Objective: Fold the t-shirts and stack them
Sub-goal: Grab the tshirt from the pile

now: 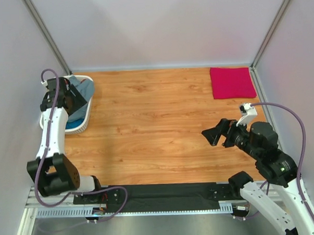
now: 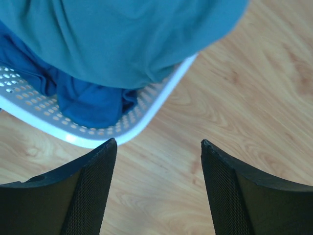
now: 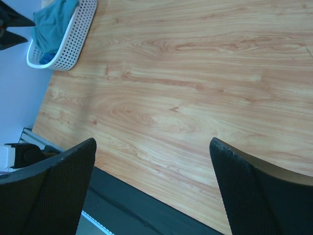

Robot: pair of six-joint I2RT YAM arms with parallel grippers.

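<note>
Task status: one item complete, the rest outstanding. One crimson-pink t-shirt [image 1: 232, 82] lies folded into a flat, near-square packet at the upper right of the top view, on the worktop [image 1: 157, 122] next to the right wall; it is judged to be the base of the stack, and nothing lies on it. At least two unfolded garments are in the white basket [image 1: 80, 127] at the upper left of the top view: a slate grey-blue t-shirt [image 2: 127, 34], which spills over the rim, and a bright-blue t-shirt [image 2: 90, 103] beneath it, against the perforated wall. No other garment can be identified in the basket. The left end effector [image 2: 157, 147] hangs over the basket, above the slate grey-blue t-shirt, with both fingers spread apart and nothing between them. The right end effector [image 3: 151, 142] is likewise released and empty, over the bare worktop at the lower right of the top view, well apart from both the basket and the folded packet. Steps judged outstanding: extract each garment from the basket, spread it flat, fold it, and place it on the crimson-pink packet.
</note>
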